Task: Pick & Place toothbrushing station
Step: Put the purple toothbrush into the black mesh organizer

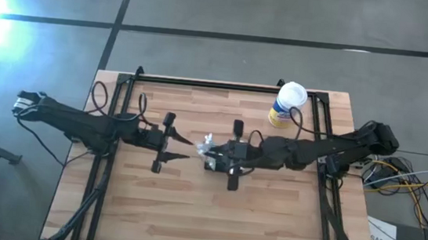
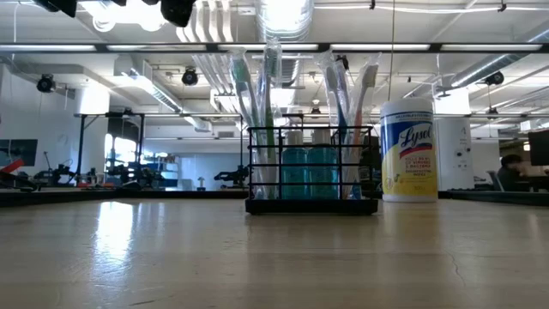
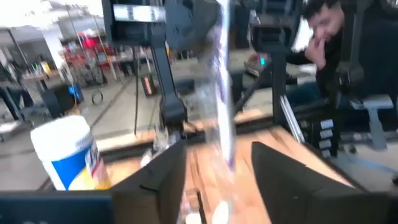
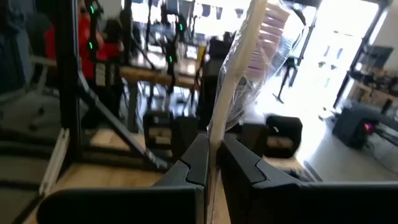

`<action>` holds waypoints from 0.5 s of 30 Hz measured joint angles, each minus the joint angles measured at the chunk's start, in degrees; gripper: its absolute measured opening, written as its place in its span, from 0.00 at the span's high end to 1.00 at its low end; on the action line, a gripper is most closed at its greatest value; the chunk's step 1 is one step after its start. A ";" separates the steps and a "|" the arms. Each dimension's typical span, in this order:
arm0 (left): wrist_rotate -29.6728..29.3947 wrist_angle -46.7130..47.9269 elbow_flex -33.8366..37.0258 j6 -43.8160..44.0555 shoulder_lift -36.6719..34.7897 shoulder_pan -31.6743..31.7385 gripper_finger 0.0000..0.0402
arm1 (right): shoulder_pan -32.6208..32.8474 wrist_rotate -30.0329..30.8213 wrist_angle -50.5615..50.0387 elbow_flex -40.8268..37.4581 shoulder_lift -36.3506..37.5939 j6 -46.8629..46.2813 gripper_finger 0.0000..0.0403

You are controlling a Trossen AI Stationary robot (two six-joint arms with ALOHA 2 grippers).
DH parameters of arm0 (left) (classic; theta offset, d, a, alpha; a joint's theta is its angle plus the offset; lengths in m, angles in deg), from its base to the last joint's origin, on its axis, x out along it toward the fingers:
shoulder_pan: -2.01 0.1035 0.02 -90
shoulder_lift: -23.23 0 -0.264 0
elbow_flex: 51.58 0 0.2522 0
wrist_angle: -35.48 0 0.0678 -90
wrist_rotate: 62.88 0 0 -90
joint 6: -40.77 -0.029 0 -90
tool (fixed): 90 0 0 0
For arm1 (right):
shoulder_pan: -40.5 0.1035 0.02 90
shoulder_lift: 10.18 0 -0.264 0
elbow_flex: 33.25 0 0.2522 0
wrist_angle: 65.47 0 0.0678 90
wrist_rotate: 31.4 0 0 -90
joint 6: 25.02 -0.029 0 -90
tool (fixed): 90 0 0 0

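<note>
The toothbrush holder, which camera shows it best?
The low view: the black toothbrush holder stands side-on, unobstructed, brushes upright. From above, the right gripper partly covers it. Wrist views show at most part of it.

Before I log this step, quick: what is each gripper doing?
Left gripper: open, holding nothing; a wrapped toothbrush stands between its fingers.
Right gripper: closed on a wrapped toothbrush.

Black wire toothbrushing station (image 2: pixel 311 170) stands upright mid-table, holding toothbrushes (image 2: pixel 257 94).
</note>
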 joint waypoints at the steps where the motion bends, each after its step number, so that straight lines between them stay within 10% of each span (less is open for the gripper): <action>1: 0.02 2.30 0.01 0.00 -0.99 0.00 0.52 | 0.59 0.57 -2.10 -0.09 0.80 -0.03 0.96; 8: -0.07 12.64 0.66 1.79 -10.57 -0.02 0.51 | 6.28 8.97 -12.88 -1.12 4.97 -3.06 0.96; 15: -6.40 12.50 8.05 5.15 -23.44 -0.04 0.91 | 15.24 34.01 -13.35 -6.01 5.52 -8.38 0.96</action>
